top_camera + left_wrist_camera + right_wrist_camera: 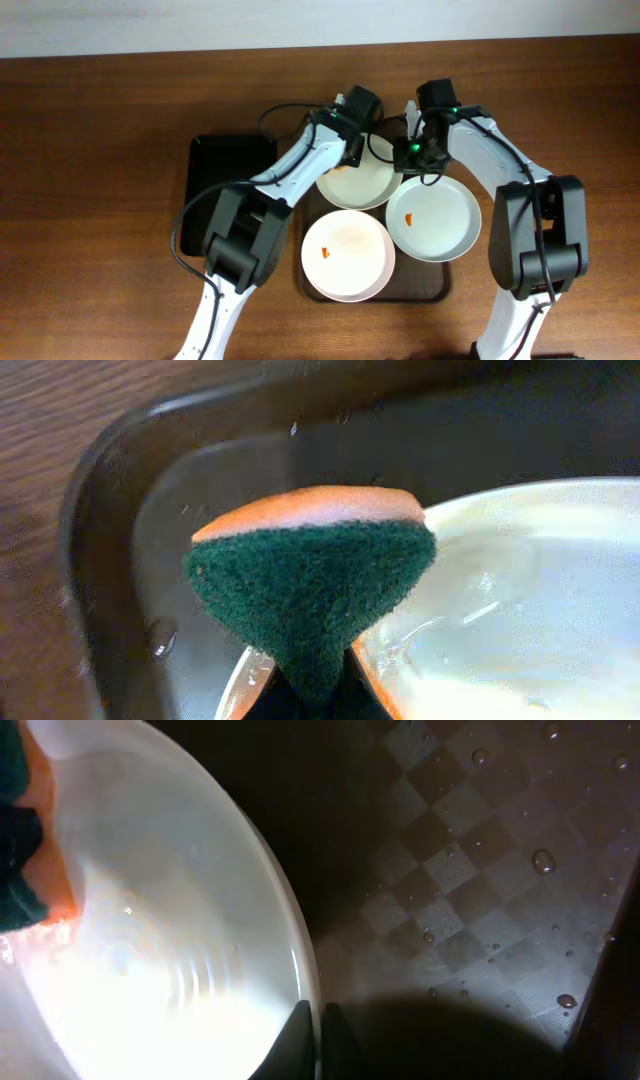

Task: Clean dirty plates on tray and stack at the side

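Three white plates lie on the brown tray [422, 281]. The back plate [358, 183] looks wet and shows no smear. The front plate [347, 255] and the right plate [433, 218] each carry a small orange-red smear. My left gripper [357, 150] is shut on a green and orange sponge [310, 580], held at the back plate's far left edge [520, 590]. My right gripper [408, 152] is shut on the back plate's rim [150, 940], with one finger on each side of it [318, 1040]. The sponge shows at the left edge of the right wrist view [25, 850].
A smaller black tray [230, 190] lies left of the brown tray, under the left arm. The brown tray's floor is wet and checkered [480, 890], and its raised rim [110, 510] is close to the sponge. Bare wooden table surrounds both trays.
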